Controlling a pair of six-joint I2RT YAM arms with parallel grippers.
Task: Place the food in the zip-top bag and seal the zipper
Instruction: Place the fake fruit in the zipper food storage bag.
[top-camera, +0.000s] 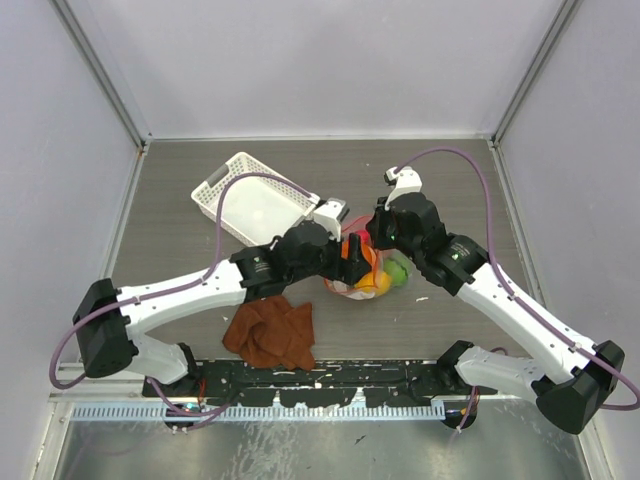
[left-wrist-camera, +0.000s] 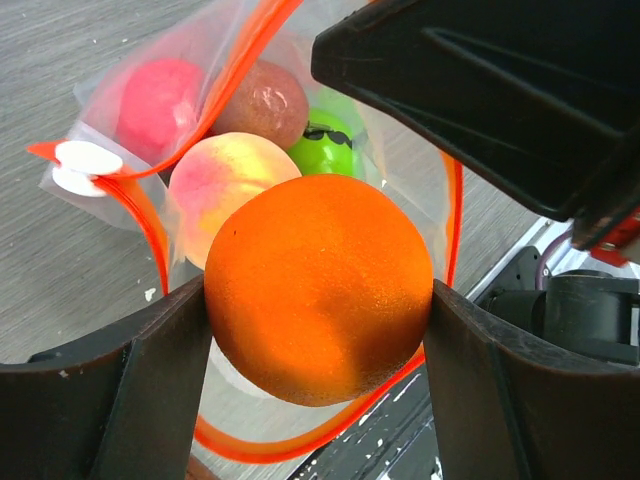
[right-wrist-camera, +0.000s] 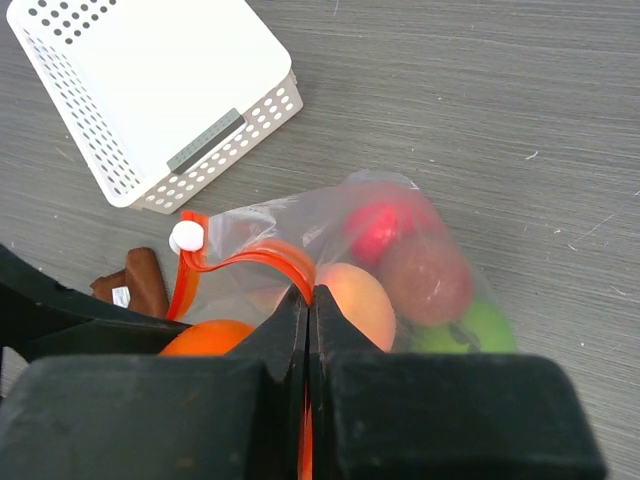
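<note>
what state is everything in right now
zip-top bag, mouth open
zipper, unsealed
left gripper, shut on the orange fruit
orange fruit, held over the open mouth
right gripper, shut on the zipper
red fruit, in the bag
peach fruit, in the bag
green fruit, in the bag
basket, on the table, untouched
brown cloth, crumpled on the table

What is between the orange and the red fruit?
The peach sits between the orange, held in the left gripper, and the red fruit in the bag; the left wrist view shows it.
</note>
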